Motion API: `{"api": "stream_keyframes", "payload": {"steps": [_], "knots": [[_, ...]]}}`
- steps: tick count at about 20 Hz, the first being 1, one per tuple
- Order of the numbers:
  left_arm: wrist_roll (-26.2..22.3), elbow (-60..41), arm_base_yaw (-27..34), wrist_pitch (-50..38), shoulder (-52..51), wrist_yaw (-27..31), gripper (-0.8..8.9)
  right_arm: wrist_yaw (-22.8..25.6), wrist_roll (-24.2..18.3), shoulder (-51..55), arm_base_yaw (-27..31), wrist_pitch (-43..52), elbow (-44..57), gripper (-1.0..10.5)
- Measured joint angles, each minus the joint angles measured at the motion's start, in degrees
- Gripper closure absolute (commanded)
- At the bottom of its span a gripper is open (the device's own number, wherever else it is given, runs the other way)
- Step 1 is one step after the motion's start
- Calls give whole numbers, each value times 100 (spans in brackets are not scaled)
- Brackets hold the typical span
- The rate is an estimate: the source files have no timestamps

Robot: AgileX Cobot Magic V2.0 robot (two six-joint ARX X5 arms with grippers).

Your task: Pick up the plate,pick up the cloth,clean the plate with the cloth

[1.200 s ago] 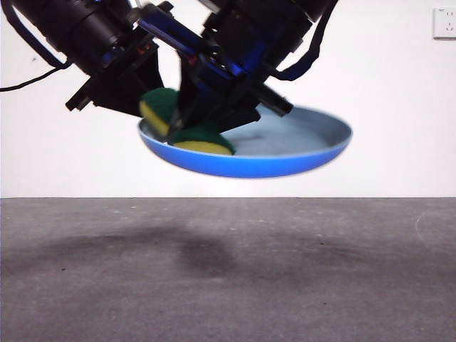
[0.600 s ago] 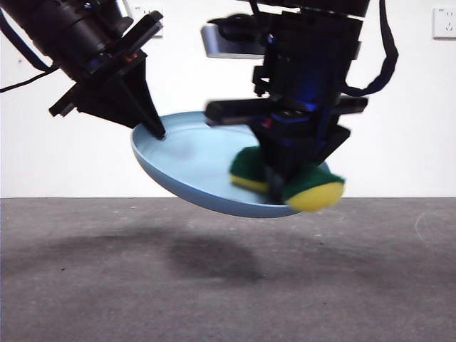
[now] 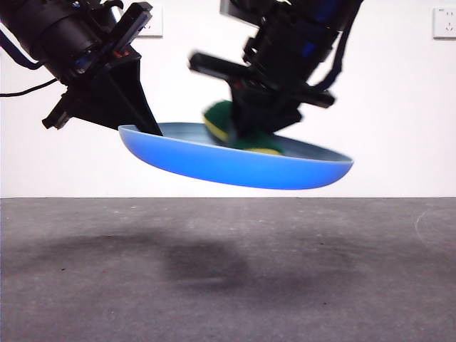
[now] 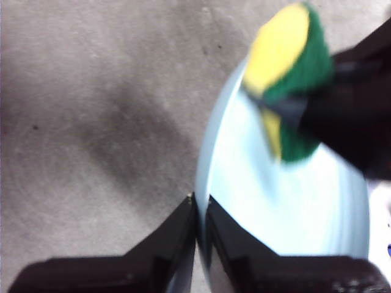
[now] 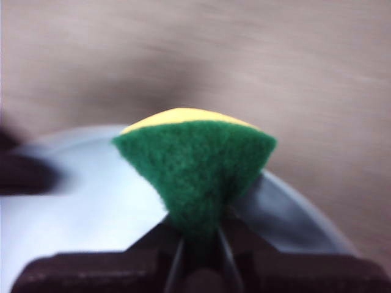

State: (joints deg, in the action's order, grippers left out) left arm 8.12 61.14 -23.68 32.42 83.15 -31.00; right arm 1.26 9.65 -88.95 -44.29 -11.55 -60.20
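The light-blue plate (image 3: 235, 160) hangs in the air above the table. My left gripper (image 3: 146, 127) is shut on its rim at the left side; in the left wrist view the jaws (image 4: 198, 210) pinch the plate's edge (image 4: 293, 201). My right gripper (image 3: 246, 132) comes from above and is shut on the cloth (image 3: 228, 128), a yellow sponge with a green layer, and presses it onto the plate's inside near the middle. The right wrist view shows the cloth (image 5: 195, 165) squeezed between its jaws over the plate (image 5: 79, 189). The cloth also shows in the left wrist view (image 4: 287, 67).
The grey table (image 3: 228, 271) lies below, with the plate's shadow on it. A white wall stands behind, with a socket (image 3: 444, 23) at the top right.
The plate has tilted so the camera sees it nearly edge-on. The right gripper has moved the cloth from the plate's near right edge back toward its middle.
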Motion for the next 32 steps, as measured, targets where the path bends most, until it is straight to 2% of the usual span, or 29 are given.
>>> {"api": "stream_keyframes", "payload": {"steps": [2, 4, 9, 11, 12, 14, 21, 24, 26, 28, 29, 30, 32], "knots": [[-87, -2, -2, -109, 0, -79, 821, -540, 72, 0, -103, 90, 0, 958], [-175, -9, -20, -343, 0, 17, 821, -828, 109, 7, -245, 42, -4, 959], [-210, -7, -55, -675, -2, 1311, 821, -861, 127, -13, -503, -935, -9, 959], [-297, -7, -55, -656, -2, 1978, 821, -579, 109, -22, -527, -1165, -4, 959], [-378, -4, -55, -656, -2, 2288, 821, -271, 107, -22, -525, -1281, -4, 959], [-485, -4, -52, -651, -2, 2647, 821, 140, 107, -22, -516, -1504, -4, 959], [-662, 4, 55, -734, 658, 3091, 821, 221, 107, 466, -520, -1810, 2, 959], [-686, 4, 116, -929, 1108, 3217, 820, 601, 105, 769, -520, -2081, 2, 959], [-691, 4, 127, -1080, 1340, 3477, 817, 654, 105, 979, -518, -2304, 2, 959], [-704, 15, 170, -1185, 1484, 3499, 811, 811, 105, 1185, -520, -2470, 2, 959], [-704, 15, 197, -1228, 1510, 3493, 765, 957, 105, 1287, -518, -2500, 2, 959], [-704, 15, 212, -1279, 1510, 3499, 655, 1073, 105, 1351, -518, -2500, 2, 959], [-726, 17, 240, -1421, 1519, 3657, 348, 1102, 105, 1408, -496, -2498, 2, 959]]}}
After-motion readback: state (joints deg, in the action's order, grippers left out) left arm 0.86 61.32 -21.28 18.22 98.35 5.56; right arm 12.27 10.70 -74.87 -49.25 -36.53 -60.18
